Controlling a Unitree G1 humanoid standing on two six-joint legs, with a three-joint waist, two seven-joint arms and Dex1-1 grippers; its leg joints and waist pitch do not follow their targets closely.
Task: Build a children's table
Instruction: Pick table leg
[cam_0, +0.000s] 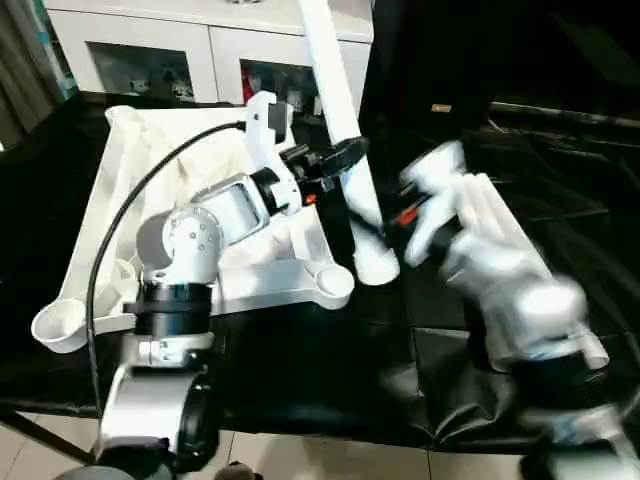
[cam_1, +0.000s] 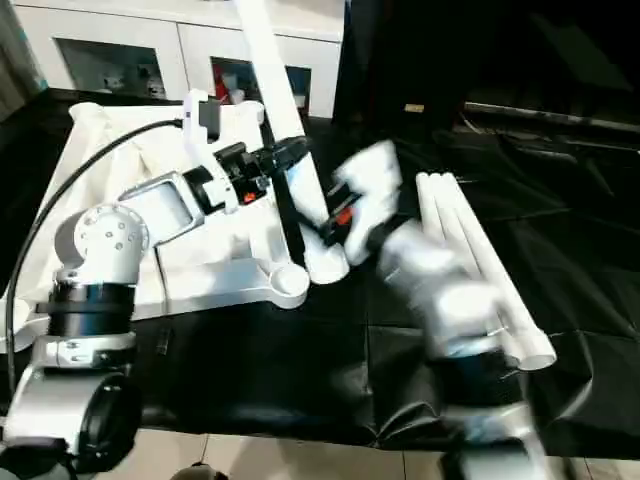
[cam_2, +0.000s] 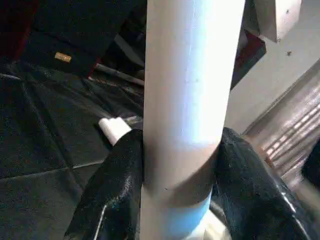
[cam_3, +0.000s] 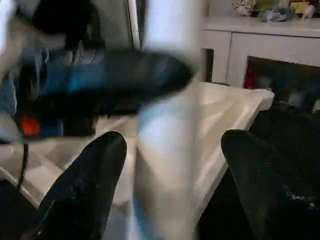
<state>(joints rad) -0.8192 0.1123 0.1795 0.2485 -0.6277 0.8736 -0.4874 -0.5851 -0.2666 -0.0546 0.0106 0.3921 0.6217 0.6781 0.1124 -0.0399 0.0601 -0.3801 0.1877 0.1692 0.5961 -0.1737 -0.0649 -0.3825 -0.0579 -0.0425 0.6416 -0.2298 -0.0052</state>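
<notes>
The children's table top (cam_0: 130, 170) lies upside down on the black work table, all white. My left gripper (cam_0: 333, 158) is shut on one white leg (cam_0: 335, 90), which is held tilted with its wide end (cam_0: 375, 265) down above the black cover beside the near corner socket (cam_0: 330, 283). In the left wrist view both black fingers (cam_2: 120, 170) press the leg (cam_2: 190, 75). My right gripper (cam_1: 335, 220) is blurred, close to the leg's lower part. In the right wrist view its fingers (cam_3: 100, 165) stand apart on either side of the leg (cam_3: 165, 125), open.
Several loose white legs (cam_1: 470, 250) lie side by side on the black cover to the right. A white glass-door cabinet (cam_0: 200, 50) stands behind the table. A black cable (cam_0: 120, 230) loops over my left arm.
</notes>
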